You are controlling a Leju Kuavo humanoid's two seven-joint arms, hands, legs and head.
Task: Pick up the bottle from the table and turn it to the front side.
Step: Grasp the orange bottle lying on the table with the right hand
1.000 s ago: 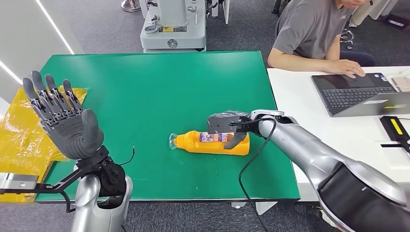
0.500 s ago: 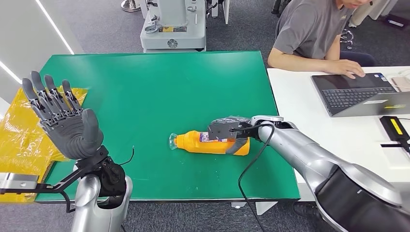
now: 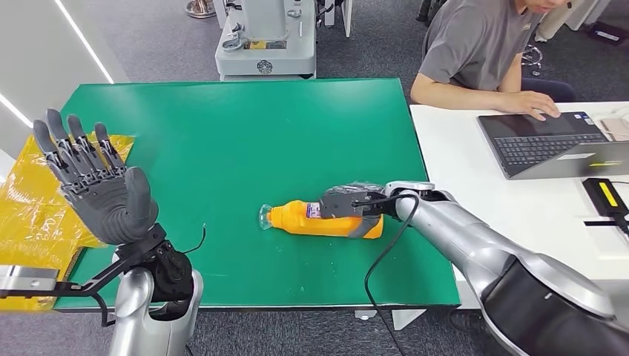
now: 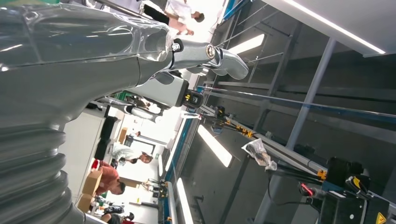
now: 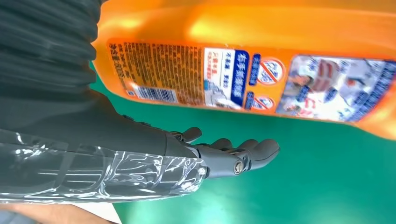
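Presently the orange bottle (image 3: 324, 220) lies on its side on the green table (image 3: 245, 141), towards the table's right half, its clear cap end pointing to the robot's left and its base to the right. A printed label faces up and slightly forward; the right wrist view shows the same bottle (image 5: 261, 70) close up, with barcode, small print and blue and white panels on the label.

The right arm reaches in from the lower right, forearm roughly level and angled across the table edge. The right hand (image 3: 354, 205) sits over the bottle's base half, draped from the far side, with the thumb coming down the near face of the bottle. In the right wrist view the right hand (image 5: 140, 149) has its dark fingers (image 5: 254, 151) extended just beside the bottle, above the green surface, with a strip of green showing between them and the label. The hand has not yet closed on the bottle.

The left arm is bent upright at the table's near left corner. The left hand (image 3: 96, 185) is raised, palm facing inward, fingers spread wide and holding nothing.

A person (image 3: 486, 52) sits at the adjoining white desk (image 3: 475, 178), one hand on a laptop (image 3: 549, 141). Yellow plastic sheeting (image 3: 30, 215) lies at the green table's left edge.
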